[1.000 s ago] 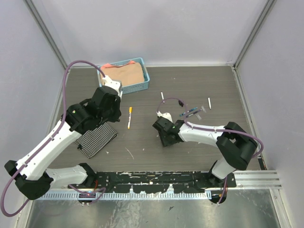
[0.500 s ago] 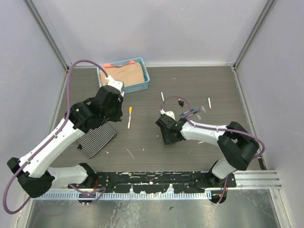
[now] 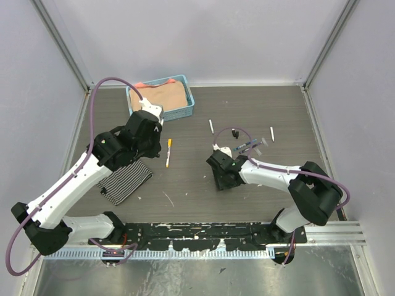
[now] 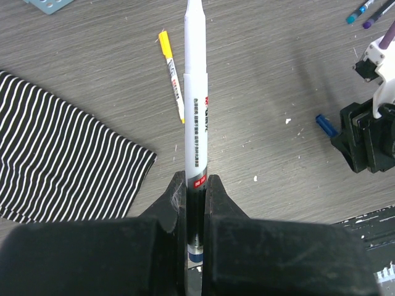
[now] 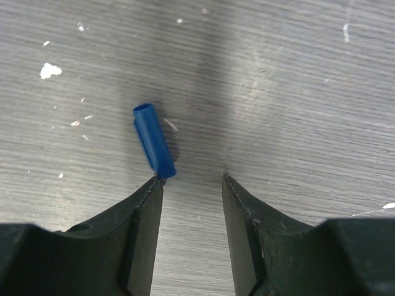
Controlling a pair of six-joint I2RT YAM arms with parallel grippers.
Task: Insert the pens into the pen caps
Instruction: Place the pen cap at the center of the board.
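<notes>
I see my dark table [image 3: 185, 185] carrying a blue basket [image 3: 179, 113] near its far-left corner, a striped cloth [image 3: 125, 180] by the left edge, and a yellow-capped pen [image 3: 168, 152] and a blue cap [image 5: 153, 140] mid-table.

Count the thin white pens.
6 pens: one in the left gripper, one yellow-capped near the black-striped cloth, two together right of centre, two apart farther back. More may be hidden.
</notes>
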